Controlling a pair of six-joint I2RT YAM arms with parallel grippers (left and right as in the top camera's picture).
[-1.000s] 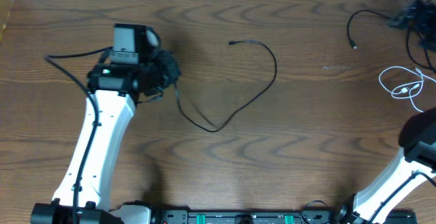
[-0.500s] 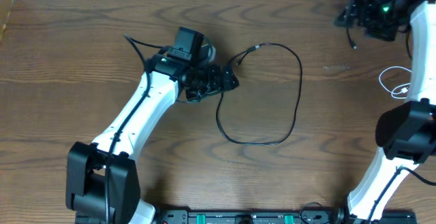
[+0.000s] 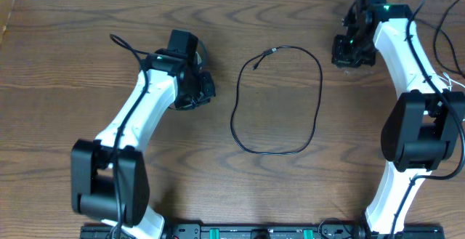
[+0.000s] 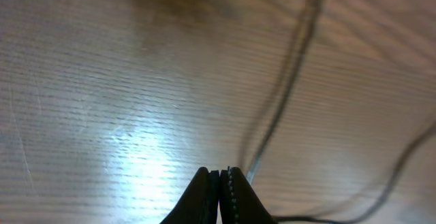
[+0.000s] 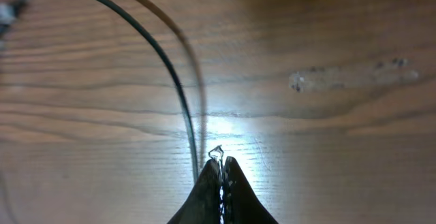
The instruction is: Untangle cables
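two pincers, both clenched. at the left pincer (image 4: 219, 172) the pads meet with nothing between them. the black loop (image 4: 283, 94) runs blurred just right of the tips and on ahead, beside the jaws and not in them. my guess is that the arm sits this low and close so it can nudge or pick up the cord without a long reach.

at the right pincer (image 5: 221, 164) the pads are also pressed together. the same black loop (image 5: 167, 67) comes right up to the left finger and slips out of sight behind it. the other way, it arcs ahead and to the left toward its plug (image 5: 5, 11). i cannot tell whether the tips nip it or only rest beside it; a tiny pale glint sits at the very tip. a hold there, partway along the cord, would suit dragging it clear of the others.

from above, the loop lies between the two pincers. it forms one nearly closed ring on the table (image 3: 73, 21) and crosses no other cord, so it reads as already freed and spread out to keep it so. out past the right pincer's arm, a sliver of white cable (image 3: 454, 84) shows at the edge of view, well apart from the loop. the sorting looks well along, with the right side left to finish.
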